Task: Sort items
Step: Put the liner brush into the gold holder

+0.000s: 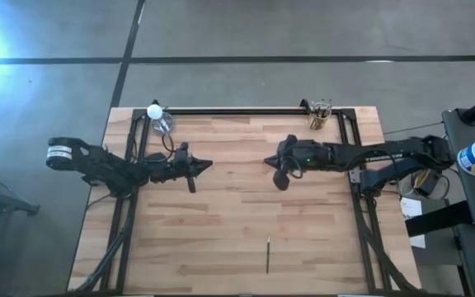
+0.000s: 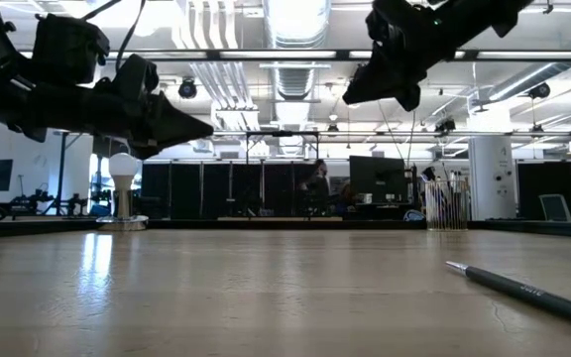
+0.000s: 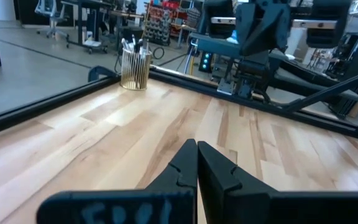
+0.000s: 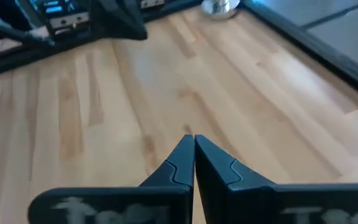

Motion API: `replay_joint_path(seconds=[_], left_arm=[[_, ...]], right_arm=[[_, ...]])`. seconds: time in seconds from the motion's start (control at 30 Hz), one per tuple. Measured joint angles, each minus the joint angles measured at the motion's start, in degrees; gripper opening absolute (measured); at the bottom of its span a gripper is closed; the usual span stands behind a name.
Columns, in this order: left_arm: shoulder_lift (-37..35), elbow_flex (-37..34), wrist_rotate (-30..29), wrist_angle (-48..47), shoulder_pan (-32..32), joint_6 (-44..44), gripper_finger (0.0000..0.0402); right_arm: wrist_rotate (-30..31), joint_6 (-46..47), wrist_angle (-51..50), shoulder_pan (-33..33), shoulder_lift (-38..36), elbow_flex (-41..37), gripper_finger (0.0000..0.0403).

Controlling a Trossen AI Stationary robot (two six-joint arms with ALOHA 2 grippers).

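One thin dark stick [image 1: 268, 254] lies flat on the table near its near edge, right of the middle; in the low view this stick [image 2: 523, 293] shows a pale tip. Several more sticks stand in a gold cup [image 1: 320, 115] at the far right corner, which also appears as a cup [image 3: 135, 65] in the left wrist view. My left gripper [image 1: 208, 166] hovers shut and empty over the table's left middle, pointing right. My right gripper [image 1: 269, 161] hovers shut and empty right of the middle, pointing left. Both hang well above the wood: left [image 2: 204, 127], right [image 2: 350, 99].
A lamp with a white bulb stands at the far left corner. A black frame rail [image 1: 237, 110] runs along the far edge, and further rails flank both sides. Bare wood [image 1: 237, 223] lies between the grippers and the lone stick.
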Motion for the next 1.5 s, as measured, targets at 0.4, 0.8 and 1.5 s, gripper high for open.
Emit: replay_joint_path(seconds=[0.4, 0.8, 1.5], left_arm=[[0.0, -0.09, -0.01, -0.28, -0.07, 0.08, 0.0005], [0.0, -0.22, -0.01, -0.52, -0.07, -0.19, 0.0005], [0.0, -0.46, -0.01, -4.29, -0.14, -2.67, 0.0005]], right_arm=[[0.48, 18.36, -21.12, 8.61, 12.55, 14.12, 0.0008], [3.36, 48.59, -34.68, 17.36, 23.59, 24.27, 0.0017], [-10.18, 84.64, -34.23, 28.63, 39.57, 28.75, 0.0123]])
